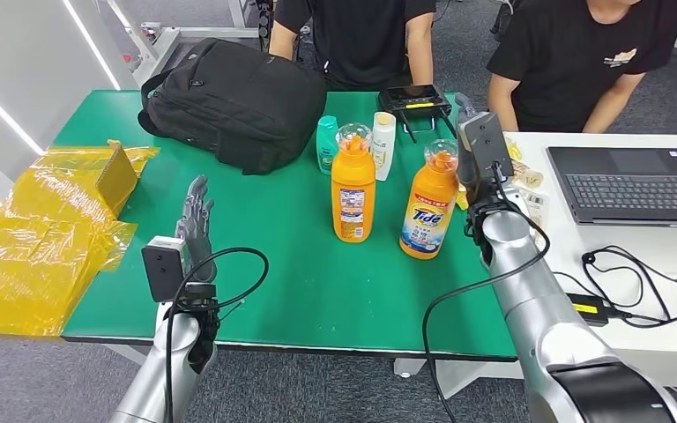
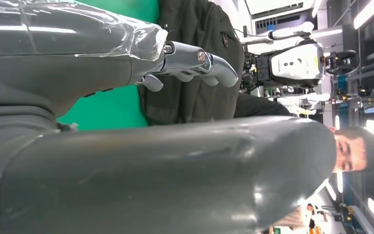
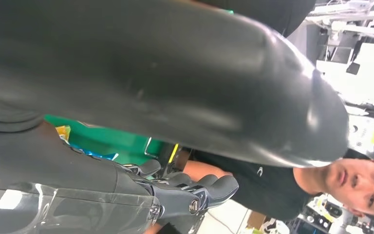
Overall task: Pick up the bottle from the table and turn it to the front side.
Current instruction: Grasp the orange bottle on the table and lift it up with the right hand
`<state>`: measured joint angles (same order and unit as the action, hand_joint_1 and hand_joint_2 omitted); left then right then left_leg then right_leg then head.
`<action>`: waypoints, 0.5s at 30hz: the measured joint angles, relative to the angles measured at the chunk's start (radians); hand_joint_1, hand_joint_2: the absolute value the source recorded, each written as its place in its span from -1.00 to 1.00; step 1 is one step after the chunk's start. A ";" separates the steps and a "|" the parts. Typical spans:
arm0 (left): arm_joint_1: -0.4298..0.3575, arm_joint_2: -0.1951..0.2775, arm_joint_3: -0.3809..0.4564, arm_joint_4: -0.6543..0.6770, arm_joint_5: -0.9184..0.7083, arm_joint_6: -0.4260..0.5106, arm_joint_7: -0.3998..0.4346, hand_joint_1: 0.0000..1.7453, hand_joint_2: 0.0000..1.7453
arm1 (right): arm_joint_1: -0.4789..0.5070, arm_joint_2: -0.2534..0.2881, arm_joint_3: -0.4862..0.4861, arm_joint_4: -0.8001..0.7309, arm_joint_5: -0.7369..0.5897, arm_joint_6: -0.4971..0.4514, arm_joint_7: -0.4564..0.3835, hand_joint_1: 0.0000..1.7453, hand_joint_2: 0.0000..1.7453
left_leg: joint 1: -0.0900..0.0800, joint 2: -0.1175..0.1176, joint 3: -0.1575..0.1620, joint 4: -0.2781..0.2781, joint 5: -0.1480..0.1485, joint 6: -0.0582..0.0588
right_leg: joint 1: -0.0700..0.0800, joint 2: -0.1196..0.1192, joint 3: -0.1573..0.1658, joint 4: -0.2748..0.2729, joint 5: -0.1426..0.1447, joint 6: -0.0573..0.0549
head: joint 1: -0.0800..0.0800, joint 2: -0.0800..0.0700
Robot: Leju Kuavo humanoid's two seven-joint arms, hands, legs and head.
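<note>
Two orange detergent bottles stand upright on the green tabletop, neither of them held.

The glossy orange plastic Tide bottle (image 1: 429, 210), curved and with a clear cap, stands near the tabletop's (image 1: 317, 291) right edge, just beside the silver right arm; the squarer orange bottle with its back label (image 1: 353, 187) stands apart to its left, and behind it are a small teal bottle (image 1: 326, 144) and a slim white bottle (image 1: 383, 145). The right hand (image 3: 185, 192) is raised beside the Tide bottle with its dark fingers (image 3: 219, 187) open and extended, holding nothing. The left hand (image 1: 196, 220) is upright over the near left of the matte tabletop, fingers (image 2: 199, 61) straight and apart, empty. A soft black fabric backpack (image 1: 234, 101) lies at the back; crinkled yellow plastic bags (image 1: 40, 238) spill over the left edge.
</note>
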<state>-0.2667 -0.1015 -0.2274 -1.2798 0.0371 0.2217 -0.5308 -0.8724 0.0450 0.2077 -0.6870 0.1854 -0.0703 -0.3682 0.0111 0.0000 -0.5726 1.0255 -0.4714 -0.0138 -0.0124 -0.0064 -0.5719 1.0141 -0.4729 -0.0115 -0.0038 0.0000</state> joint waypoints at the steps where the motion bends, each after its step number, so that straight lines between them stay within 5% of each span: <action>1: 0.000 -0.001 0.000 0.001 0.000 0.000 0.000 -1.00 -1.00 | 0.003 0.000 0.000 -0.003 0.003 -0.004 0.000 -1.00 -1.00 | 0.000 0.000 0.000 0.000 0.000 0.000 | 0.000 0.000 0.000 0.000 0.000 0.000 | 0.000 0.000; 15: 0.005 -0.005 0.000 0.002 -0.004 0.003 0.000 -1.00 -1.00 | 0.066 0.000 0.015 -0.132 0.060 -0.042 0.038 -1.00 -1.00 | 0.000 0.000 0.000 0.000 0.000 0.000 | 0.000 0.000 0.000 0.000 0.000 0.000 | 0.000 0.000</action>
<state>-0.2619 -0.1068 -0.2270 -1.2779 0.0331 0.2247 -0.5310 -0.8064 0.0450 0.2223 -0.8193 0.2449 -0.1122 -0.3303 0.0112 0.0000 -0.5726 1.0255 -0.4713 -0.0138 -0.0123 -0.0064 -0.5721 1.0142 -0.4729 -0.0115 -0.0038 0.0000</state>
